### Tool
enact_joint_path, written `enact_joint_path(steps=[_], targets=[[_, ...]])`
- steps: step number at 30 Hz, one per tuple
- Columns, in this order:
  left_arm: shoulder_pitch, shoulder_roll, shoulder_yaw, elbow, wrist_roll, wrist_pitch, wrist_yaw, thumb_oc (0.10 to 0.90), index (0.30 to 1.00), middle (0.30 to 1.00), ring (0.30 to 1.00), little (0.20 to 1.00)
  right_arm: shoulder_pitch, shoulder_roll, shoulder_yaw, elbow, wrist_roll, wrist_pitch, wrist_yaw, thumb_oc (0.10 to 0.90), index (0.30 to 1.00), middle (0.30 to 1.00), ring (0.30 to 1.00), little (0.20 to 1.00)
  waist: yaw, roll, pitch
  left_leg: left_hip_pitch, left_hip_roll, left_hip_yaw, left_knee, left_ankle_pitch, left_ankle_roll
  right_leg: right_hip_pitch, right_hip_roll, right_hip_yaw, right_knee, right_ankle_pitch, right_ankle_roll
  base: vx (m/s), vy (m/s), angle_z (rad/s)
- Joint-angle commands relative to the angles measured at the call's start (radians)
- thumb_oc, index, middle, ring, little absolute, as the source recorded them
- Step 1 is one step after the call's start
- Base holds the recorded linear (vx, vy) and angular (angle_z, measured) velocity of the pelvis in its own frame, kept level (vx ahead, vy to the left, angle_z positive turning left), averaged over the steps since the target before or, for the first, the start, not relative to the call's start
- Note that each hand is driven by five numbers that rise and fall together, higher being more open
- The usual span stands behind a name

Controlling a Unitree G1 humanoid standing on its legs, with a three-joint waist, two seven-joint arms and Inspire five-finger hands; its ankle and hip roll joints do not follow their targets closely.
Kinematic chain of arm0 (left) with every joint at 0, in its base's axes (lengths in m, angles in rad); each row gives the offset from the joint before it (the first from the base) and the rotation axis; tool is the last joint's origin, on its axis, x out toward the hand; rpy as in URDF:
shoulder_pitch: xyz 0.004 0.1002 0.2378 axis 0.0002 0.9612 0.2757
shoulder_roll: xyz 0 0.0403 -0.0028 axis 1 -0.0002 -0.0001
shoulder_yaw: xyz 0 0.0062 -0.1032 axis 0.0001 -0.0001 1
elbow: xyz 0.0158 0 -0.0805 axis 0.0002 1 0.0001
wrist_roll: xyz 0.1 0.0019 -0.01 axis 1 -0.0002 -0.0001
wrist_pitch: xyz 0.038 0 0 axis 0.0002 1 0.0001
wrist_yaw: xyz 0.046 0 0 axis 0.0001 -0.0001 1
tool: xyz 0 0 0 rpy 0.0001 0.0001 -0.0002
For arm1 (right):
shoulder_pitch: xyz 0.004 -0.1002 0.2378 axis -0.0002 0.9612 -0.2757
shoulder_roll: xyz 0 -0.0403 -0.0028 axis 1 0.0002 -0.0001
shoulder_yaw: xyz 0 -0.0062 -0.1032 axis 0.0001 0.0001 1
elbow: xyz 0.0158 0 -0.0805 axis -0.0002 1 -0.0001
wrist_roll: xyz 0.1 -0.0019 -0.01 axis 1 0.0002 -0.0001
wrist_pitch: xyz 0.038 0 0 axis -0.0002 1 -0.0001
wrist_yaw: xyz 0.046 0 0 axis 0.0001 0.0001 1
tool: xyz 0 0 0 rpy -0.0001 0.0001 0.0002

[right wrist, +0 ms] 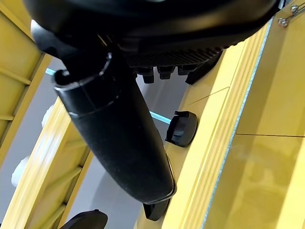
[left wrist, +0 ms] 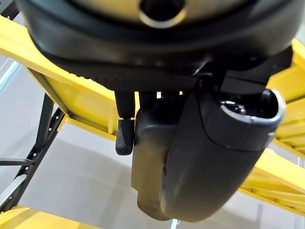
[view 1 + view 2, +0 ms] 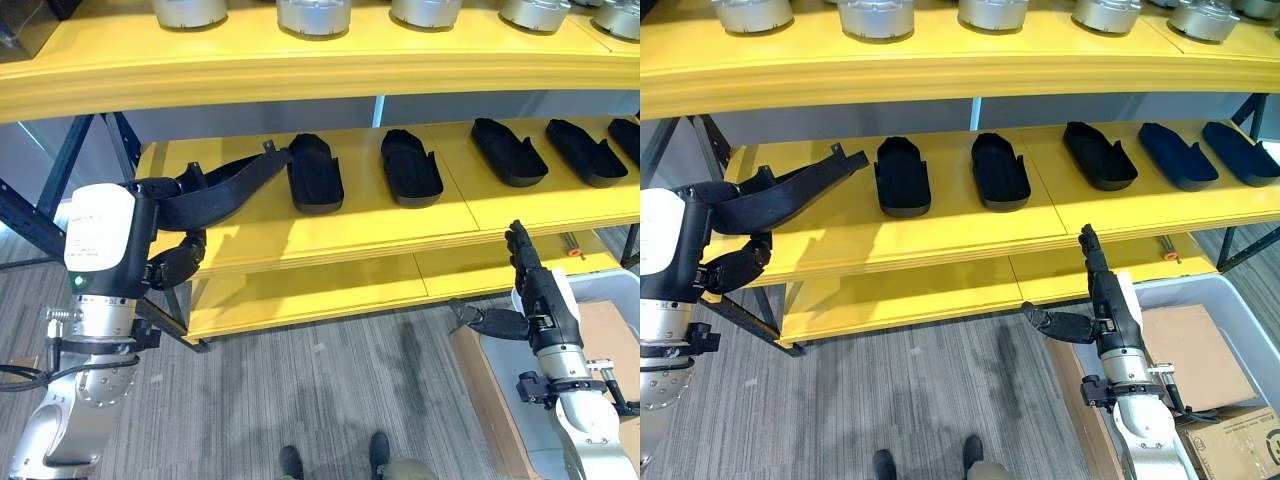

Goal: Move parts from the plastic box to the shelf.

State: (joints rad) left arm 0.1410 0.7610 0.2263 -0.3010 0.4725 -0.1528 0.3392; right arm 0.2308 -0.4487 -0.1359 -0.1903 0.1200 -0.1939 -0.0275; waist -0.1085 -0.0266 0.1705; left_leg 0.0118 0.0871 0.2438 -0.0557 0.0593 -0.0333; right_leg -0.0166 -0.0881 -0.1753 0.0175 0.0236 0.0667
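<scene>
Left hand (image 3: 172, 262) at 9 o'clock, fingers and thumb curled round the near end of a long black part (image 3: 228, 187); the part angles up toward 1 o'clock, over the left end of the middle shelf (image 3: 400, 225). Can't tell whether its far end touches the shelf or sits just above it. Right hand (image 3: 535, 290) at 4 o'clock, fingers straight and pointing up at the shelf's front edge, thumb out to the side, nothing in it. Just beside that arm at 5 o'clock: the grey plastic box (image 3: 1240, 300), with a cardboard box (image 3: 1185, 350) in it. On the middle shelf, a row of black shoe-shaped parts (image 3: 410, 166) runs from 12 to 2 o'clock, well apart from each other; the nearest one (image 3: 315, 172) lies just beside the held part's tip. Top shelf (image 3: 300, 55) at 12 o'clock carries a row of silver round parts (image 3: 313, 14). Lower shelf (image 3: 300, 290) sits below, over grey wood-look floor (image 3: 330, 390).
</scene>
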Motion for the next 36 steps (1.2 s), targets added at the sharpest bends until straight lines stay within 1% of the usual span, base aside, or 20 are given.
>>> enact_joint_path(steps=[1,2,4,5,6,8,9,10,12,13,15,16,17,18,19,21,23,29,33,36], targets=[[-0.102,0.029,0.071,-0.056,0.006,-0.035,0.083,0.400,0.300,0.300,0.300,0.300,-0.066,-0.060,-0.052,-0.065,0.013,-0.091,-0.024,0.900,1.000,1.000,1.000,1.000,-0.023,-0.011,-0.063,0.057,-0.038,0.024,0.041,-0.127,0.016,-0.004,0.065,0.050,0.023,-0.051,0.012,0.00,-0.001,0.03],[-0.102,0.029,0.071,-0.056,0.006,-0.035,0.083,0.400,0.300,0.300,0.300,0.300,-0.066,-0.060,-0.052,-0.065,0.013,-0.091,-0.024,0.900,1.000,1.000,1.000,1.000,-0.023,-0.011,-0.063,0.057,-0.038,0.024,0.042,-0.127,0.016,-0.004,0.065,0.050,0.023,-0.051,0.012,0.00,-0.170,0.02],[-0.097,0.016,0.060,-0.041,0.017,-0.032,0.073,0.400,0.300,0.300,0.300,0.300,-0.060,-0.069,-0.055,-0.070,0.038,-0.098,-0.015,0.900,1.000,1.000,1.000,1.000,-0.019,-0.027,-0.019,-0.017,-0.005,0.006,0.244,-0.136,-0.017,0.023,0.065,0.046,0.025,-0.073,-0.018,-0.10,-0.311,0.06],[-0.109,0.003,0.052,-0.024,0.014,-0.025,0.082,0.400,0.300,0.300,0.300,0.300,-0.070,-0.082,-0.045,-0.075,0.060,-0.103,-0.011,0.900,1.000,1.000,1.000,1.000,0.009,-0.038,0.038,-0.134,0.002,-0.093,0.438,-0.080,-0.054,0.027,0.069,0.049,0.034,-0.079,-0.048,-0.19,-0.241,0.28],[-0.110,0.002,0.056,-0.016,0.019,-0.020,0.086,0.400,0.300,0.300,0.300,0.300,-0.075,-0.083,-0.049,-0.071,0.059,-0.103,-0.013,0.900,1.000,1.000,1.000,1.000,0.003,-0.040,0.037,-0.161,0.021,-0.110,0.430,-0.073,-0.052,0.014,0.065,0.043,0.036,-0.074,-0.048,-0.14,-0.193,0.37],[-0.092,-0.004,0.066,-0.010,0.028,-0.014,0.094,0.400,0.300,0.300,0.300,0.300,-0.074,-0.079,-0.049,-0.068,0.067,-0.105,-0.013,0.900,1.000,1.000,1.000,1.000,-0.006,-0.045,0.026,-0.161,0.095,-0.117,0.358,-0.071,-0.045,0.006,0.056,0.045,0.044,-0.082,-0.041,0.05,0.000,0.03],[-0.075,-0.010,0.077,-0.010,0.031,-0.009,0.106,0.400,0.300,0.300,0.300,0.300,-0.068,-0.078,-0.047,-0.068,0.072,-0.105,-0.014,0.900,1.000,1.000,1.000,1.000,-0.001,-0.043,0.025,-0.154,0.135,-0.134,0.294,-0.044,-0.052,0.005,0.055,0.056,0.061,-0.096,-0.037,0.09,0.054,-0.13],[-0.065,-0.013,0.083,-0.008,0.031,-0.008,0.109,0.400,0.300,0.300,0.300,0.300,-0.067,-0.077,-0.045,-0.066,0.075,-0.108,-0.017,0.900,1.000,1.000,1.000,1.000,-0.001,-0.039,0.022,-0.141,0.166,-0.146,0.221,0.000,-0.057,-0.004,0.055,0.061,0.073,-0.102,-0.034,0.10,0.095,-0.04],[-0.045,-0.014,0.095,0.001,0.037,-0.003,0.125,0.400,0.300,0.300,0.300,0.300,-0.065,-0.079,-0.039,-0.064,0.077,-0.117,-0.025,0.900,1.000,1.000,1.000,1.000,0.001,-0.021,0.029,-0.132,0.234,-0.182,0.103,0.088,-0.075,-0.017,0.059,0.082,0.113,-0.130,-0.028,0.08,0.127,0.00],[-0.039,-0.012,0.101,0.003,0.040,-0.001,0.131,0.400,0.300,0.300,0.300,0.300,-0.064,-0.084,-0.035,-0.062,0.079,-0.120,-0.029,0.900,1.000,1.000,1.000,1.000,-0.001,-0.013,0.033,-0.125,0.257,-0.190,0.052,0.123,-0.082,-0.031,0.063,0.092,0.145,-0.142,-0.029,0.08,0.124,-0.15],[-0.030,-0.005,0.115,0.004,0.051,0.006,0.149,0.400,0.300,0.300,0.300,0.300,-0.064,-0.091,-0.030,-0.064,0.086,-0.126,-0.034,0.900,1.000,1.000,1.000,1.000,-0.002,0.007,0.040,-0.117,0.293,-0.165,-0.012,0.170,-0.104,-0.056,0.066,0.097,0.204,-0.174,-0.027,0.08,0.151,-0.30],[-0.027,-0.004,0.118,0.006,0.049,0.006,0.150,0.400,0.300,0.300,0.300,0.300,-0.060,-0.091,-0.030,-0.067,0.087,-0.128,-0.034,0.900,1.000,1.000,1.000,1.000,-0.004,0.016,0.045,-0.115,0.302,-0.145,-0.009,0.180,-0.111,-0.063,0.063,0.093,0.225,-0.183,-0.022,0.08,0.171,-0.39],[-0.021,-0.007,0.124,0.007,0.053,0.008,0.156,0.400,0.300,0.300,0.300,0.300,-0.063,-0.091,-0.024,-0.071,0.092,-0.129,-0.032,0.900,1.000,1.000,1.000,1.000,0.000,0.026,0.046,-0.102,0.312,-0.127,-0.012,0.167,-0.113,-0.079,0.066,0.099,0.255,-0.197,-0.021,0.08,0.181,-0.50],[-0.021,0.004,0.127,0.014,0.061,0.011,0.164,0.400,0.300,0.300,0.300,0.300,-0.071,-0.092,-0.013,-0.069,0.090,-0.133,-0.037,0.900,1.000,1.000,1.000,1.000,0.006,0.035,0.049,-0.103,0.318,-0.126,-0.014,0.178,-0.125,-0.089,0.067,0.109,0.266,-0.197,-0.019,0.07,0.178,-0.55],[-0.019,0.008,0.130,0.017,0.064,0.011,0.164,0.400,0.300,0.300,0.300,0.300,-0.072,-0.089,-0.007,-0.072,0.089,-0.133,-0.038,0.900,1.000,1.000,1.000,1.000,0.008,0.042,0.052,-0.099,0.318,-0.121,-0.012,0.165,-0.124,-0.096,0.062,0.110,0.270,-0.199,-0.015,0.08,0.219,-0.55],[-0.025,0.013,0.127,0.022,0.070,0.012,0.168,0.400,0.300,0.300,0.300,0.300,-0.079,-0.085,0.000,-0.075,0.081,-0.132,-0.039,0.900,1.000,1.000,1.000,1.000,0.014,0.047,0.062,-0.115,0.302,-0.100,0.032,0.132,-0.124,-0.101,0.036,0.120,0.270,-0.194,-0.002,0.07,0.242,-0.32],[-0.046,0.030,0.117,0.022,0.069,0.006,0.170,0.400,0.300,0.300,0.300,0.300,-0.084,-0.079,-0.001,-0.078,0.082,-0.127,-0.039,0.900,1.000,1.000,1.000,1.000,0.010,0.047,0.077,-0.149,0.279,-0.089,0.118,0.088,-0.123,-0.094,0.002,0.127,0.251,-0.181,0.012,0.07,0.265,-0.03],[-0.131,0.080,0.099,0.048,0.070,0.014,0.191,0.400,0.300,0.300,0.300,0.300,-0.093,-0.074,0.005,-0.076,0.068,-0.113,-0.038,0.900,1.000,1.000,1.000,1.000,-0.006,0.034,0.096,-0.204,0.231,-0.066,0.272,-0.032,-0.111,-0.044,-0.076,0.147,0.162,-0.144,0.048,0.09,0.237,0.02],[-0.169,0.110,0.093,0.061,0.077,0.022,0.196,0.400,0.300,0.300,0.300,0.300,-0.089,-0.070,0.003,-0.074,0.070,-0.108,-0.036,0.900,1.000,1.000,1.000,1.000,-0.012,0.024,0.091,-0.227,0.226,-0.060,0.311,-0.053,-0.109,-0.038,-0.093,0.146,0.143,-0.138,0.055,0.07,0.116,-0.08],[-0.174,0.124,0.110,0.063,0.084,0.032,0.209,0.400,0.300,0.300,0.300,0.300,-0.086,-0.061,0.001,-0.074,0.077,-0.104,-0.028,0.900,1.000,1.000,1.000,1.000,-0.006,0.003,0.083,-0.248,0.218,-0.061,0.334,-0.072,-0.105,-0.026,-0.109,0.139,0.112,-0.123,0.066,0.08,0.086,-0.08]])
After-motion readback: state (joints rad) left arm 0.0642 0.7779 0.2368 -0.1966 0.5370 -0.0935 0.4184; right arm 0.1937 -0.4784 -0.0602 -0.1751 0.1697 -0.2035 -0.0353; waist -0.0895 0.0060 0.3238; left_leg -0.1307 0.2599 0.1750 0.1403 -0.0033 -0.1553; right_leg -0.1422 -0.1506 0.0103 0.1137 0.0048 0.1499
